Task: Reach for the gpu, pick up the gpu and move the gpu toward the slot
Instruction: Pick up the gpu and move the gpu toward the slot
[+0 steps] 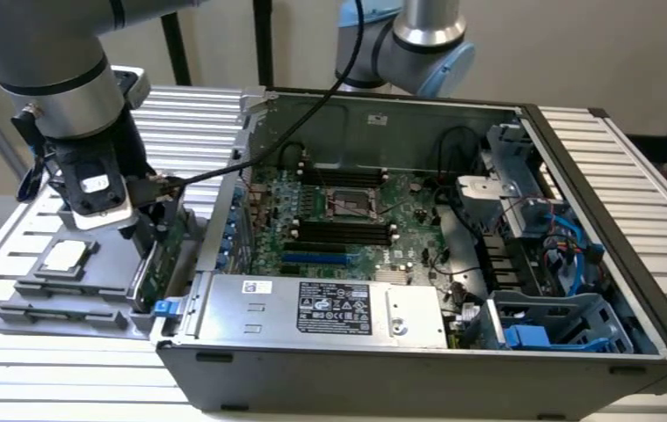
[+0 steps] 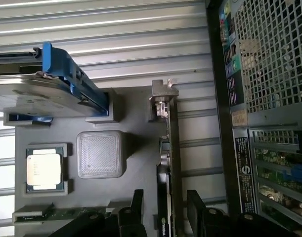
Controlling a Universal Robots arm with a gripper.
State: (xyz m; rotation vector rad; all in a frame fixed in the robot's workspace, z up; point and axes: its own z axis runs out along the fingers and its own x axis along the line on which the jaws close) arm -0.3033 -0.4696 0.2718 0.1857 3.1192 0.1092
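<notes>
wrist view shows the gripper (image 2: 166, 219) low over the gpu (image 2: 166, 148), which stands on its edge in the grey holder (image 2: 136, 168), with its metal bracket at the end away from the gripper. the jaws are apart, one finger on each side of the card with a gap on both sides, so nothing is clamped. in the exterior view the gripper (image 1: 151, 239) is at the exterior view's left, just beside the open computer case (image 1: 427, 360), with the gpu (image 1: 149, 268) under it in the holder. the reach looks all but done; the grasp, the lift and the move toward the slot are left.
</notes>
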